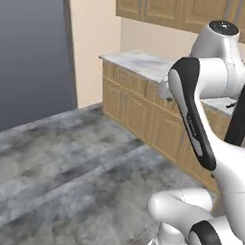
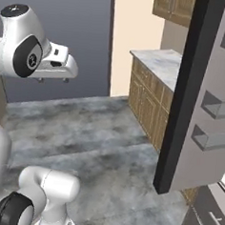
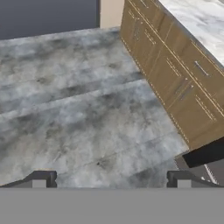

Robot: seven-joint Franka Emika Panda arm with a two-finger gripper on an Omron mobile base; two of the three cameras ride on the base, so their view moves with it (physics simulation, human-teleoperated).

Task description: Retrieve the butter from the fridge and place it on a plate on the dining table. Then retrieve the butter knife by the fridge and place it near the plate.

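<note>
2 dark fingertips (image 3: 39, 179) of the pincer (image 3: 111, 181) stand spread wide at the bottom of the hand view, nothing between them, looking down on the grey marbled floor (image 3: 78, 113). Of the task's things, the fridge (image 2: 206, 98) shows at the right of the right base view: its open door, dark on the edge, carries grey bins, and its drawers sit low in the corner. In the hand view a dark corner of that fridge lies just right of the right fingertip, apart from it. Wooden cabinets (image 3: 175, 74) under a marble worktop (image 1: 141, 62) run along the wall beyond. The pincer hangs high over bare floor, left of the fridge door.
</note>
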